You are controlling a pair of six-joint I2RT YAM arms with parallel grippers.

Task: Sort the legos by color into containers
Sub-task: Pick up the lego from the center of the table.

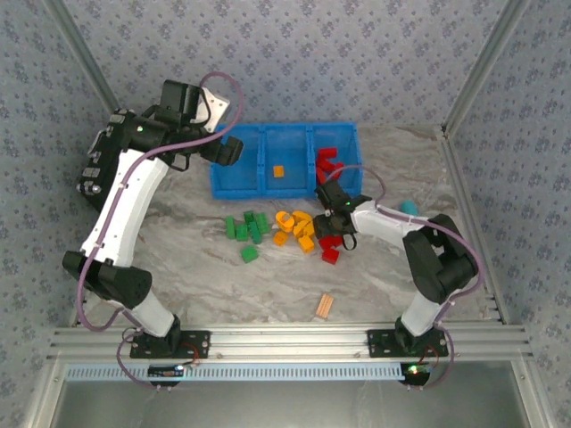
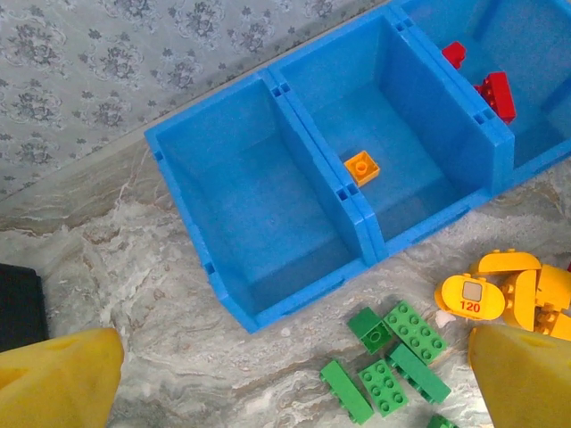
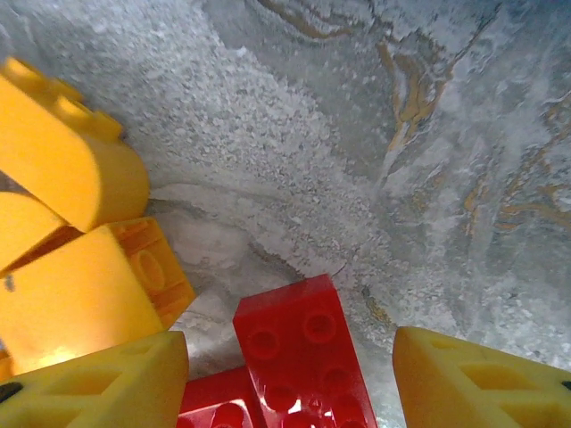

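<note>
**Blue bin at the back, bricks loose before it, both grippers apart**

The only readable writing is "120" in red numerals. It sits under a small grey square on the label of a rounded yellow brick (image 2: 470, 296), seen from the left wrist.

The blue bin (image 1: 285, 126) lies at the far side of the marbled table (image 1: 223, 285). Its long axis runs left to right, with three compartments side by side. The middle compartment holds a single orange brick (image 2: 362, 167), studs up and set square to the walls. The right compartment holds several sorted red bricks (image 1: 328, 164).

The other legos lie on the table just in front of the bin, clustered by colour. The green bricks (image 1: 247, 227) are on the left, the orange-yellow bricks (image 1: 297, 227) in the middle and the loose red bricks (image 1: 330, 253) on the right. From the left wrist, the longer green ones lie flat, studs up, slanting from upper left to lower right.

In the overhead view the left gripper (image 1: 230, 150) hangs above the bin's left end. Its yellow fingers (image 2: 53, 379) are spread wide and hold nothing.

The right gripper (image 3: 290, 379) is low over the loose red bricks. Its fingers are partly apart on either side of one red brick (image 3: 299, 348), with a gap on each side. That brick lies flat, studs up, its long axis pointing away from the wrist camera.

A striped flat piece (image 1: 325, 306) lies alone nearer the arm bases.
</note>
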